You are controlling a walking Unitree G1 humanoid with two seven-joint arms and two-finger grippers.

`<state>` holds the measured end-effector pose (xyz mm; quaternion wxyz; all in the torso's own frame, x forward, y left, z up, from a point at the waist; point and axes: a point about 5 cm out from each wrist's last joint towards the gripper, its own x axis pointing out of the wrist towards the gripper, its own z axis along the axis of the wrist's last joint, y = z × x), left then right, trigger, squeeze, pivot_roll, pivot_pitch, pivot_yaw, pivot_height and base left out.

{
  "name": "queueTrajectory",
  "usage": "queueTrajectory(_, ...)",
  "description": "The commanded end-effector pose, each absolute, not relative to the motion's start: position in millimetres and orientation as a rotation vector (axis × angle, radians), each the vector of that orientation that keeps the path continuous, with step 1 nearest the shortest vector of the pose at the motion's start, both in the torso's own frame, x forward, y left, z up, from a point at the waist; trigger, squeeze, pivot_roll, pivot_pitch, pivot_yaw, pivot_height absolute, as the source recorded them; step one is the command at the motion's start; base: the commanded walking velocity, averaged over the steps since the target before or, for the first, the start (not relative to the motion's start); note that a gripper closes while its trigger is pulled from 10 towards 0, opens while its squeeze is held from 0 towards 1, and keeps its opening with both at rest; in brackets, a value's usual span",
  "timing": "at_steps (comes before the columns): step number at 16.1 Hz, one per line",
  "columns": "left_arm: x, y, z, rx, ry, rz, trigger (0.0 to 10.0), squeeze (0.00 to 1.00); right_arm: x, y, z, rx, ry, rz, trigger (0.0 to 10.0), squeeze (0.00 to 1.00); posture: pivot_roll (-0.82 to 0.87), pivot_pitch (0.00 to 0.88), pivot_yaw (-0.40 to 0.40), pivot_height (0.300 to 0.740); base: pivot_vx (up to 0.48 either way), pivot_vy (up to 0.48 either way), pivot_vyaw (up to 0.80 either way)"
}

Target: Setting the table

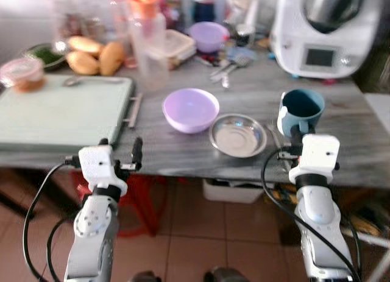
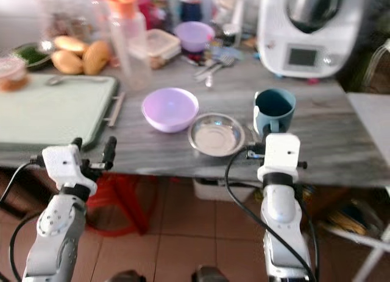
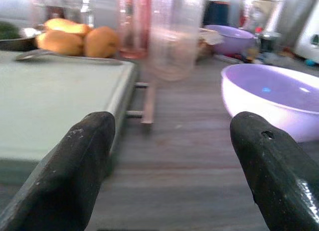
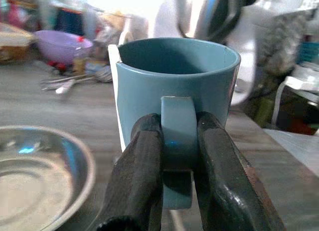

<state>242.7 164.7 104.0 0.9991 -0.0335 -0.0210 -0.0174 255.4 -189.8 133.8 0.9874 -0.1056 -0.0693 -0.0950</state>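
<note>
I have the grey wooden table [image 1: 256, 99] in front of me, and everything I care about is along its near edge, close to my two pincers. Just ahead of the left gripper [image 3: 172, 166] and off to its outer side lies the pale green tray [image 1: 55, 111], flat, with a spoon on its far end; ahead and to its inner side stands the lilac bowl [image 1: 191, 109], near but not touched, and that pincer is spread wide with nothing in it. Between the two pincers, closer to the right one, rests the shallow steel dish [image 1: 237, 134], just beside the bowl. The right gripper [image 4: 177, 156] is the one at work: its two black fingers [image 4: 137, 176] are pinched on the flat handle of the teal mug [image 4: 177, 86], which is held upright above the table directly ahead of it. I judge the mug to be ceramic, stiff, fairly weighty for its size and breakable, with a glazed, slick handle; holding it by the handle alone puts the weight out in front of the fingers, so it may swing or slip if I lift fast. I'd keep the pinch firm and low on the handle, near the body, and move it slowly
</note>
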Motion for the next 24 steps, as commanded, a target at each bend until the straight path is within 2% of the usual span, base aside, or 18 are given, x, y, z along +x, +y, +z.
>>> queueTrajectory(1, 242, 165, 108, -0.059, -0.053, -0.051, 10.0, 0.00, 258, -195, 138, -0.220, -0.159, -0.204, 10.0, 0.00, 0.00, 0.000, -0.005, 0.740, 0.000, 0.000, -0.43)
queueTrajectory(4, 240, 164, 109, -0.072, -0.062, -0.068, 10.0, 0.00, 259, -197, 140, -0.223, -0.164, -0.207, 10.0, 0.00, 0.00, 0.000, -0.003, 0.740, 0.000, 0.000, 0.00)
queueTrajectory(6, 240, 163, 109, -0.074, -0.061, -0.075, 10.0, 0.00, 258, -197, 139, -0.222, -0.159, -0.206, 10.0, 0.00, 0.00, 0.000, -0.001, 0.740, 0.257, 0.000, -0.72)
queueTrajectory(15, 240, 160, 109, -0.088, -0.065, -0.092, 10.0, 0.00, 260, -195, 142, -0.252, -0.185, -0.195, 10.0, 0.00, -0.01, 0.000, -0.006, 0.740, 0.298, 0.000, 0.00)
queueTrajectory(21, 240, 160, 110, -0.102, -0.070, -0.091, 10.0, 0.00, 263, -195, 142, -0.253, -0.187, -0.201, 10.0, 0.00, 0.00, 0.000, -0.007, 0.740, 0.000, 0.000, -0.51)
queueTrajectory(24, 238, 161, 111, -0.097, -0.067, -0.091, 10.0, 0.00, 269, -194, 144, -0.241, -0.193, -0.184, 10.0, 0.00, 0.01, 0.000, 0.000, 0.740, 0.000, 0.000, 0.00)
